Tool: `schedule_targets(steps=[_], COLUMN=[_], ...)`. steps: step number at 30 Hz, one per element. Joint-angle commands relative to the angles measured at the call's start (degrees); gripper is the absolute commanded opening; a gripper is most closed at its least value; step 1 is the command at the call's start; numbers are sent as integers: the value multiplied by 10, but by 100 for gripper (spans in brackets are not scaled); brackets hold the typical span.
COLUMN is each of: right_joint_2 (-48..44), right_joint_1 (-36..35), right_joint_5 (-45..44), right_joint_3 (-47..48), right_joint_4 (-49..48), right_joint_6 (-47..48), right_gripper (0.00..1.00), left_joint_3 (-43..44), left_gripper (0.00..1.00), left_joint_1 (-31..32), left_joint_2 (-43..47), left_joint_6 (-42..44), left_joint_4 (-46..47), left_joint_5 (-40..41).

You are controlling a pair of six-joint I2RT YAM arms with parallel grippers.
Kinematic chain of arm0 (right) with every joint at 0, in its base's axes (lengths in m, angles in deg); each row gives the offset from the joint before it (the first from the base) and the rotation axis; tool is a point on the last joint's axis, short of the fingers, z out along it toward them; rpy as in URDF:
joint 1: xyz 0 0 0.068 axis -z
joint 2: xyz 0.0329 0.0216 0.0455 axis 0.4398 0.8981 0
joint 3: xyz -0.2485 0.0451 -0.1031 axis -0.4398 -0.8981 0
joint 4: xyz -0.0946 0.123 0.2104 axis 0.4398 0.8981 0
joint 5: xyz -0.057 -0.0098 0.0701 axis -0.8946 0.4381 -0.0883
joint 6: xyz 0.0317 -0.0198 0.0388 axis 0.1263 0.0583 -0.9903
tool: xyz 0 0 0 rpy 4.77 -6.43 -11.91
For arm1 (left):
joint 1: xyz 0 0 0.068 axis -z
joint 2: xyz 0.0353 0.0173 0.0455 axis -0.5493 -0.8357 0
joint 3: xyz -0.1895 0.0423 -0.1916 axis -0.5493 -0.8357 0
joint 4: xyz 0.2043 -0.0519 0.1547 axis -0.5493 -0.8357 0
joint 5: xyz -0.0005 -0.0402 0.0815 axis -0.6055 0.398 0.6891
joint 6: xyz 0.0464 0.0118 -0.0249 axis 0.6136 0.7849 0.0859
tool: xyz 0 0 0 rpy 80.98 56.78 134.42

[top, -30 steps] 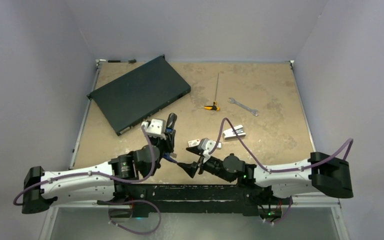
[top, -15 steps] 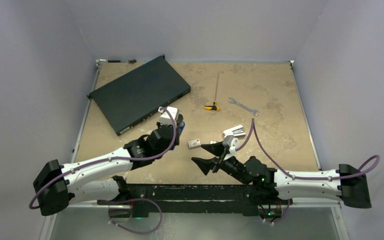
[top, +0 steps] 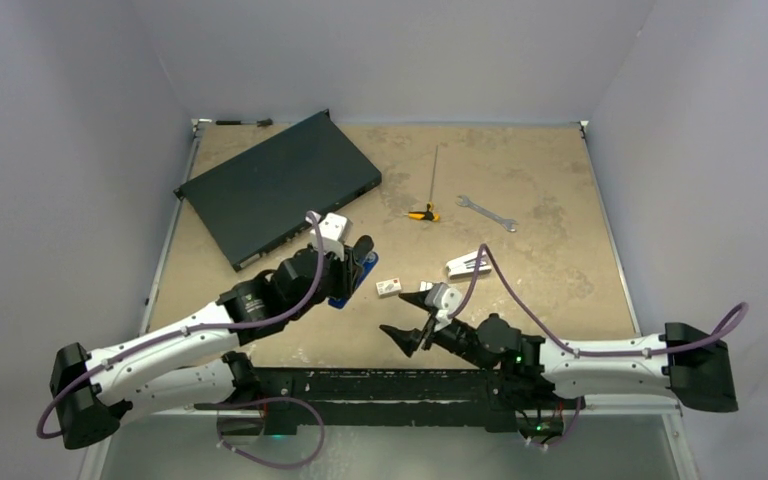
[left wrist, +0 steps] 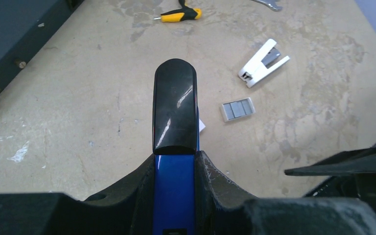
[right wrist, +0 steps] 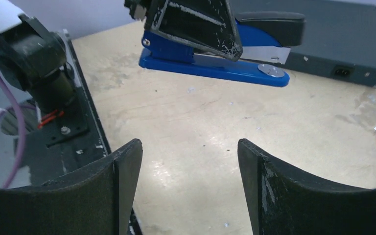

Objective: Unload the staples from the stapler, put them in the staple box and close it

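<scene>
Left fingers (left wrist: 209, 174) hold the blue and black stapler (left wrist: 175, 112), and right fingers (right wrist: 122, 171) are spread wide.
The left fingers pinch the stapler from both sides. It is held in the air above the tabletop (top: 540, 180), close to the big dark flat box (top: 275, 185). The right fingers have nothing between them and point toward the stapler. Any staples inside the stapler are hidden from view. A small white box (top: 388, 287) lies just beside the stapler, and a white clip-like thing (top: 468, 263) lies farther right.
</scene>
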Motion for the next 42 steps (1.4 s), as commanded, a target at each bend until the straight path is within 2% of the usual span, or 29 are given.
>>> schedule_targets(steps=[1, 5, 11, 17, 29, 36, 42], right_joint_2=[24, 54, 97, 140, 174, 216, 235], right_joint_1=[-2, -2, -2, -2, -2, -1, 3], right_joint_5=[15, -10, -17, 2, 11, 4, 4], right_joint_3=[44, 75, 117, 138, 161, 176, 175], right_joint_4=[-62, -84, -71, -37, -14, -5, -17], right_joint_6=[152, 278, 404, 426, 453, 445, 428], right_gripper=[74, 74, 74, 61, 64, 49, 44], left_joint_3=[62, 91, 119, 132, 140, 146, 154], left_gripper=[0, 0, 0, 0, 0, 0, 0], left_joint_1=[-2, -2, -3, -2, -2, -2, -2], left_joint_2=[23, 22, 17, 22, 18, 19, 24], left_joint_6=[-16, -34, -40, -43, -44, -44, -44], left_joint_4=[-21, -64, -88, -91, -87, -91, -91], left_joint_5=[-56, -54, -74, -94, -122, -130, -139])
